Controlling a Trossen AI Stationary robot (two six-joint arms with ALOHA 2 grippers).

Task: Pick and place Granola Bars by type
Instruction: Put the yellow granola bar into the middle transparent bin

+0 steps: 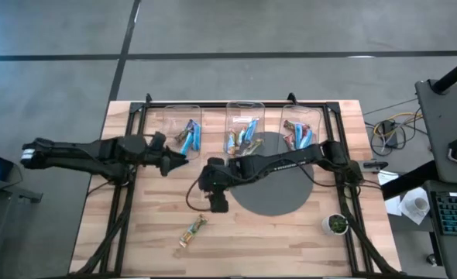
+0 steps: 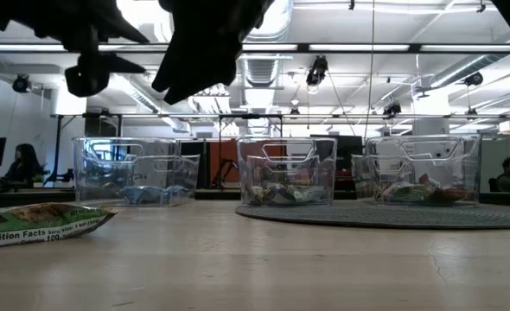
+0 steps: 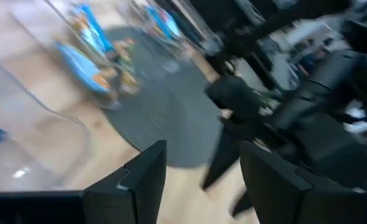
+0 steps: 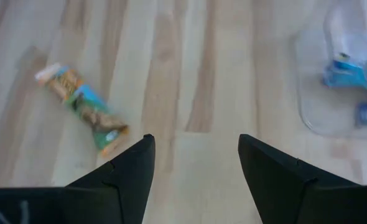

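three clear bins (image 1: pixel 245 116) hold bars, one green bar (image 1: pixel 192 230) lies loose near; left gripper (image 1: pixel 180 159) and right gripper (image 1: pixel 217 204) both fingers apart, empty.

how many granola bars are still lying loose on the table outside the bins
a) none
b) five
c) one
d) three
c, the high view shows a single multicoloured bar on the bare wood near the front edge, below the right gripper; all other bars sit inside the three clear bins.

Bars in 3 bins (image 1: pixel 246 124) at back; 1 bar (image 1: pixel 191 231) alone in front.
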